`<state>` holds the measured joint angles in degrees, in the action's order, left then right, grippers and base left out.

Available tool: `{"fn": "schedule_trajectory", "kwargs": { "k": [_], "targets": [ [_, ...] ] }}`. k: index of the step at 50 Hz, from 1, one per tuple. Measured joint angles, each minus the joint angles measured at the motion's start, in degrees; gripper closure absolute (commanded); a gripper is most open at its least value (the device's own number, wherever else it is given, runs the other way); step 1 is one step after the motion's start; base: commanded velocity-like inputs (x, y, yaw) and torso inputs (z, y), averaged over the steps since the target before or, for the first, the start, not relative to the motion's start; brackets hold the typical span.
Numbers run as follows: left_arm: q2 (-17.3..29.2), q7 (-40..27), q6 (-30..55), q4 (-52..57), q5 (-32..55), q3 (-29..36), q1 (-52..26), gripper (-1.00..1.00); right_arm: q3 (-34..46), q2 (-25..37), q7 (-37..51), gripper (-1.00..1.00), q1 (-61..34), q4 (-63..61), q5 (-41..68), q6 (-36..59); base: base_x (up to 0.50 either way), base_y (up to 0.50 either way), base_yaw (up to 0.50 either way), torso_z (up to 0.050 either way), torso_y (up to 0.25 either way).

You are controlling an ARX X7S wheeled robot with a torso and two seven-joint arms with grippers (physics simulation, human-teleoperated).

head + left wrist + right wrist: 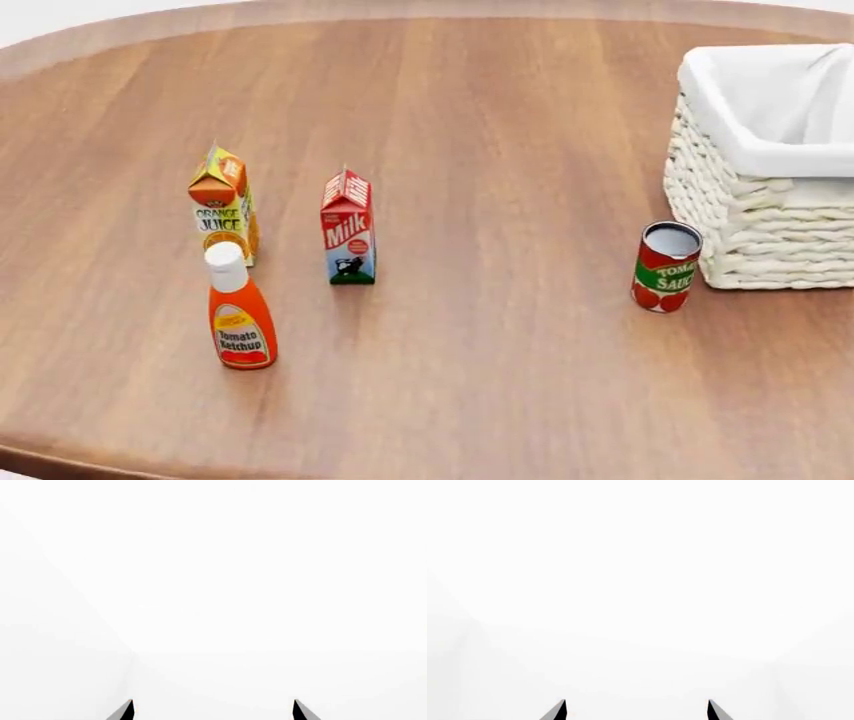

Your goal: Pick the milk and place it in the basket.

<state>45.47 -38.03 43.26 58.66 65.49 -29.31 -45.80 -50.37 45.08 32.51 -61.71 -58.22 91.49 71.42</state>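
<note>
Since nothing is gripped yet, milk (348,228) is seen upright at basket's (747,225) 9 o'clock; L gripper (213,711) & R gripper (636,711) jaws are held apart.

We see milk (348,229) upright mid-table (507,140), juice (223,203) just left, ketchup (239,310) in front of juice. Sauce can (666,266) stands near basket (747,225), far right.

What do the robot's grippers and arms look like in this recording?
Very little shows. Each wrist view catches only two dark, near-black pointed fingertips against blank white: the left gripper and the right gripper. No cables or markings are visible, and neither arm appears in the head view.
</note>
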Motion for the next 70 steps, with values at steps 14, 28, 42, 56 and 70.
{"fn": "schedule_trajectory", "kwargs": {
  "k": [14, 28, 42, 56, 70],
  "targets": [
    [1.2, -0.3, -1.6, 0.2, -0.1, 0.8, 0.8, -1.0, -0.8, 0.4, -1.1, -1.0, 1.2, -0.8, 0.0, -0.2, 0.09, 0.0, 0.0, 0.0, 0.0],
    [1.8, -0.4, -3.0, -0.1, -0.6, 1.4, 2.0, -1.0, -1.9, 0.4, -1.4, -1.0, 2.4, -1.0, 1.6, -1.0, 0.5, 0.0, 0.0, 0.0, 0.0],
    [2.5, -0.8, -4.2, -0.4, -0.9, 2.0, 2.5, -1.0, -2.5, 0.1, -2.1, -1.0, 2.9, -1.3, 2.2, -1.1, 0.5, 0.0, 0.0, 0.0, 0.001],
    [3.2, -1.3, -5.1, -0.7, -1.0, 2.6, 2.7, -1.0, -2.3, -0.3, -2.6, -1.0, 2.7, -1.4, 2.2, -0.7, 0.5, 0.0, 0.0, 0.0, 0.001],
    [3.7, -1.5, -5.9, -0.9, -1.1, 3.1, 2.9, -1.0, -2.1, -0.9, -2.8, -1.0, 2.1, -1.5, 2.4, 0.1, 0.5, 0.0, 0.0, 0.0, 0.001]
  ]
}}
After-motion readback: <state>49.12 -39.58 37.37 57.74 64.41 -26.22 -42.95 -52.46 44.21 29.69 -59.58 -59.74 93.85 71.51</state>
